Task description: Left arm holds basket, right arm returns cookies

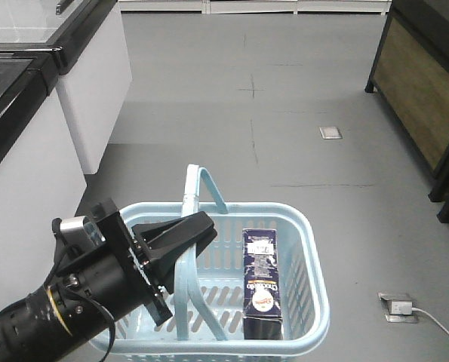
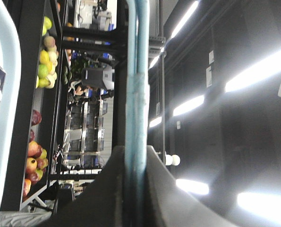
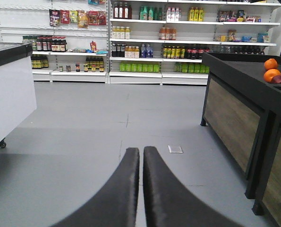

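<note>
- Light-blue basket [image 1: 277,206] is held by its raised handle [image 1: 196,181], which is clamped between the closed fingers of the left gripper [image 1: 196,230].
- Cookies [image 1: 262,283] box sits inside the basket, right of that gripper, apparently propped on end; its footing is unclear.
- Right gripper [image 3: 140,156]: fingers pressed together, holding nothing, above the grey floor [image 3: 83,123].
</note>
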